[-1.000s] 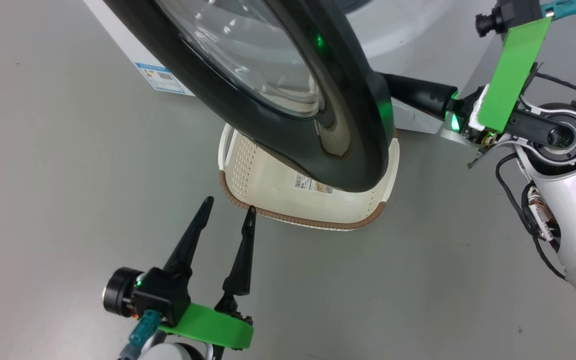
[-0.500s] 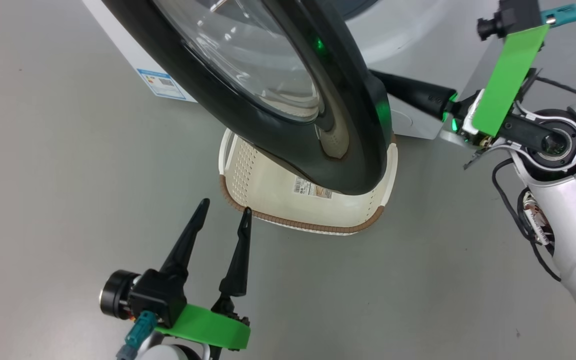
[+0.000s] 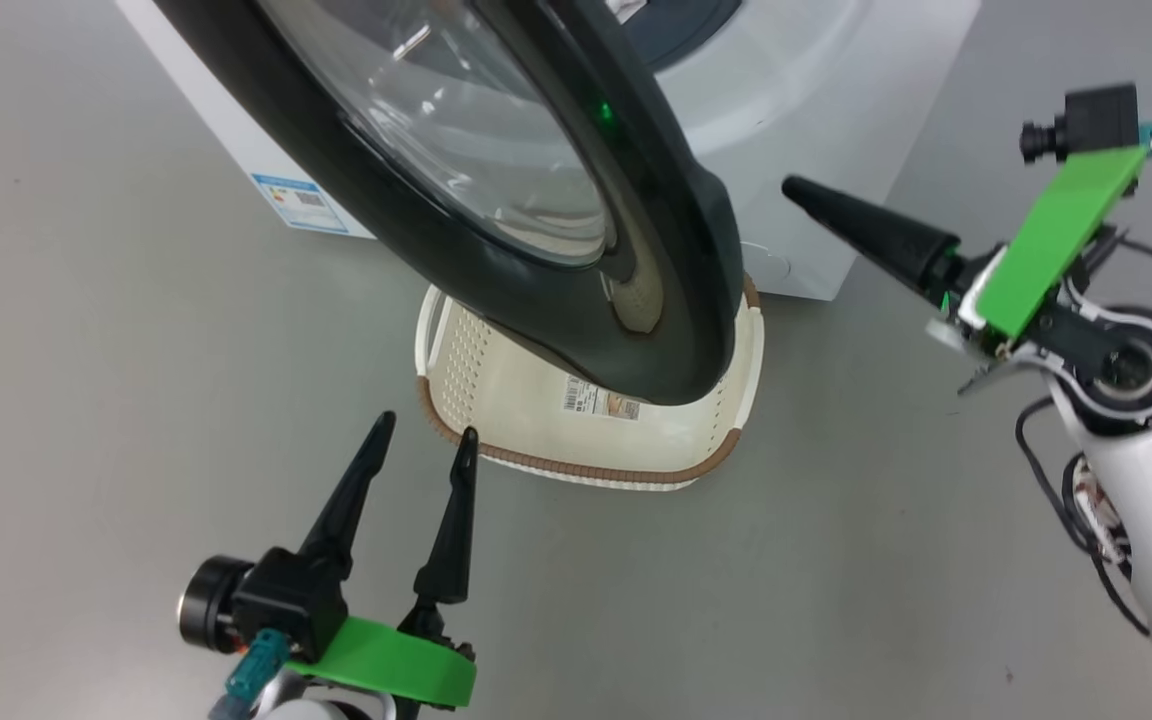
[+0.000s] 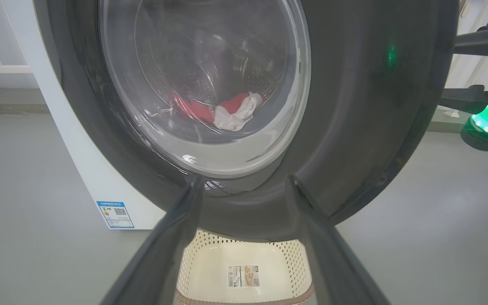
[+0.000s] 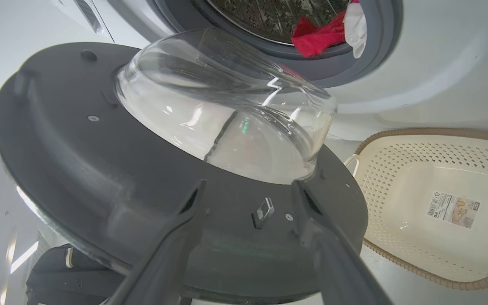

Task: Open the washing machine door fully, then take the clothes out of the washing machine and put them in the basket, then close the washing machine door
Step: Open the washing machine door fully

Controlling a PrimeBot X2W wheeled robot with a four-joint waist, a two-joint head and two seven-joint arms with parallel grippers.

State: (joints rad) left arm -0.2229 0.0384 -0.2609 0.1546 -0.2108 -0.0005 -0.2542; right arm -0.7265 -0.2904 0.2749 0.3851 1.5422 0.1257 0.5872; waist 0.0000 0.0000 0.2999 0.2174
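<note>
A smooth grey floor (image 3: 86,400) is seen under the white washing machine (image 3: 816,120). The washing machine door (image 3: 706,300) is swung outward, its glass bowl turned back toward the drum and its lower rim hung above the basket (image 3: 481,355), which is set on the floor just before the machine, long axis across the head view; the clothes (image 5: 318,36) are lodged at the drum's mouth. The left gripper (image 3: 427,424) and right gripper (image 5: 249,184) are both held spread, with nothing grasped.
</note>
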